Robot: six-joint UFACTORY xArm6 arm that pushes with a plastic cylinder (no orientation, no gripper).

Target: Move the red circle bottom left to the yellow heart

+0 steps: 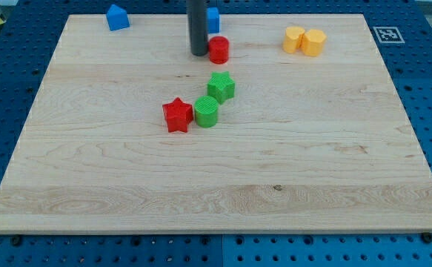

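The red circle (pixel 218 50) sits near the view's top, a little right of centre. My tip (pixel 199 53) is right against its left side, touching or nearly so. Two yellow blocks stand together at the view's top right: the left one (pixel 294 38) looks like the heart, the right one (pixel 313 42) looks rounded or hexagonal; their shapes are hard to tell. The red circle is well to the left of them.
A blue block (pixel 116 17) is at the top left, and another blue block (pixel 213 20) is partly hidden behind the rod. A green star (pixel 221 87), a green circle (pixel 207 112) and a red star (pixel 177 115) form a diagonal row at the middle of the wooden board (pixel 349 185).
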